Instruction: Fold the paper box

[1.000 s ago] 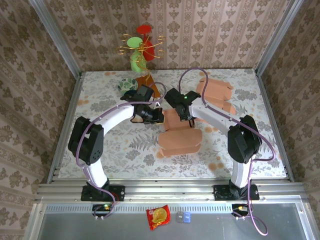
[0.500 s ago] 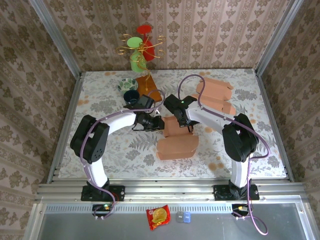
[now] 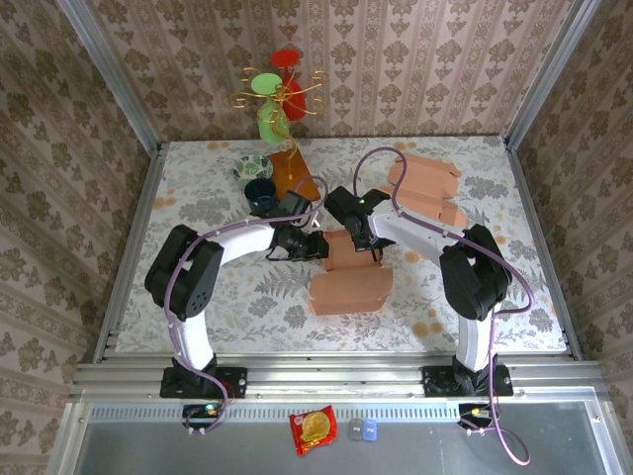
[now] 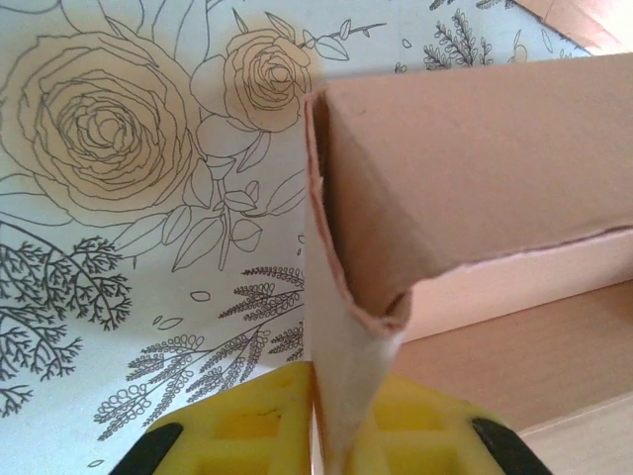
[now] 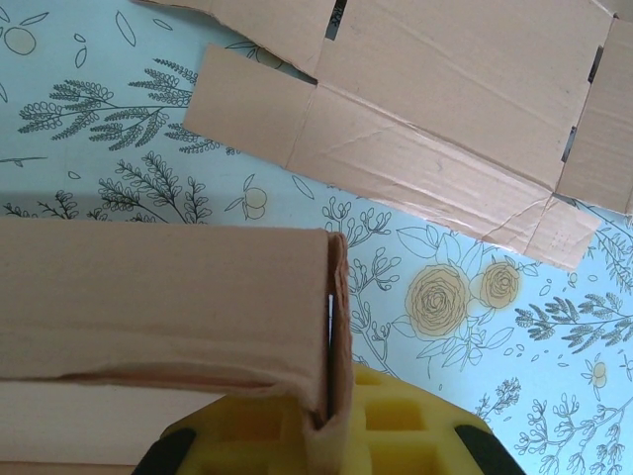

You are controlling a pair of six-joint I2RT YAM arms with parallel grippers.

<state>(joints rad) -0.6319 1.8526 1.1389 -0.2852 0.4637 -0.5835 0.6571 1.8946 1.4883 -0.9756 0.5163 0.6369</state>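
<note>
Firmly, the left gripper (image 4: 328, 427) and right gripper (image 5: 331, 435) each clamp an upright wall of the paper box (image 3: 351, 287).

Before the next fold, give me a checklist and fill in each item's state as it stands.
1. Left hand pinching a wall of the paper box at its corner: ok, the cardboard edge sits inside the hand.
2. Right hand pinching the wall at the other corner: ok, same pinch.
3. Both held walls folded up from the table: ok.
4. Flat blanks apart from the held box: ok, bare table lies between.
5. Dark cup free of the left arm: cannot tell, they sit very close.
6. Near end of the box closed: cannot tell.
</note>
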